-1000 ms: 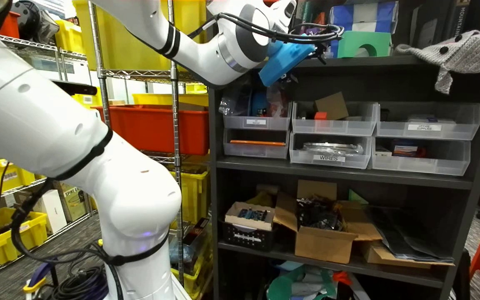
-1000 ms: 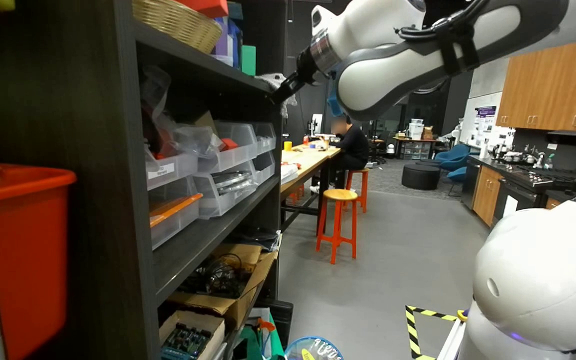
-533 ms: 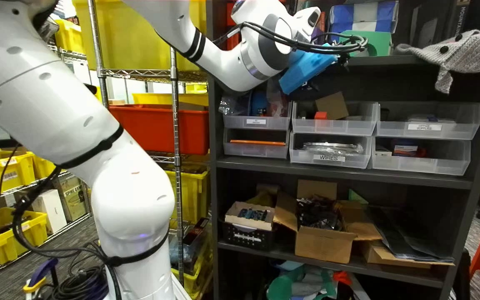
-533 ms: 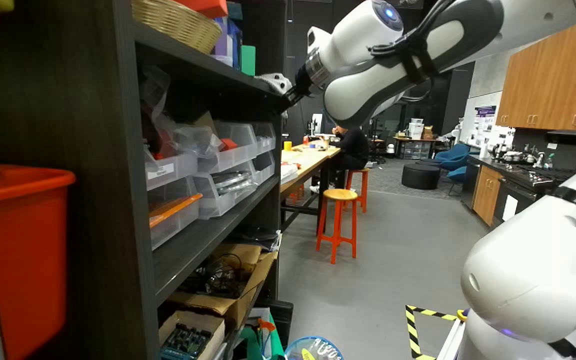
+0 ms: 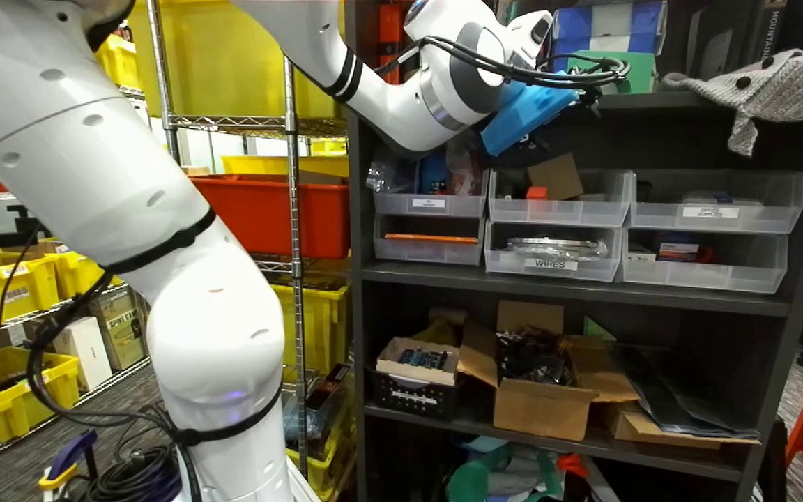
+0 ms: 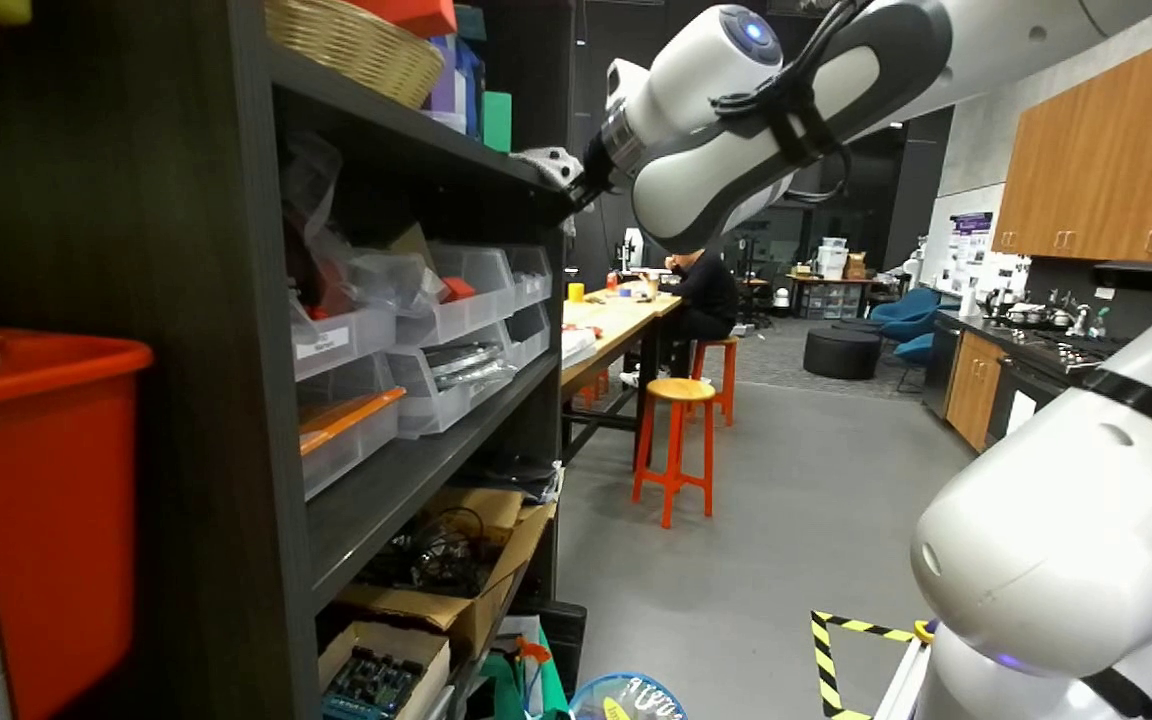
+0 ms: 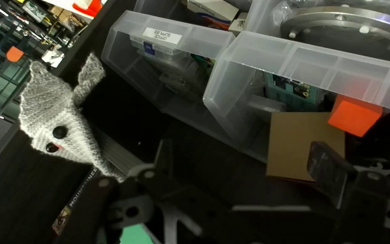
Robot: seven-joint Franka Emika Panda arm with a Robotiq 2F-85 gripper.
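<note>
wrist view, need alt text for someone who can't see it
Spread black fingers at the bottom hold nothing. A gray knitted toy animal is at left; across the top and right, clear plastic bins, one with an upside-down label reading OFFICE SUPPLIES, contain a round metal part, brown cardboard and an orange block.

Reads as coarse knit yarn, matt & rough, on grey long-snouted animal-shaped toy [image 7: 52, 115]. Shows transl. plastic, smooth w/ slt. gloss, on clear slope-fronted bins [image 7: 259, 51]. Appears as plain matt bd. on square brown cardboard piece [image 7: 289, 145]. Looks metallic, semi-gloss, on round silver ring [image 7: 357, 15]. Presents smooth, mostly matt surf. on black two-fingered gripper [image 7: 244, 156]. Looks hard, smooth, v. glossy on white jointed robot arm [image 5: 116, 188].
</note>
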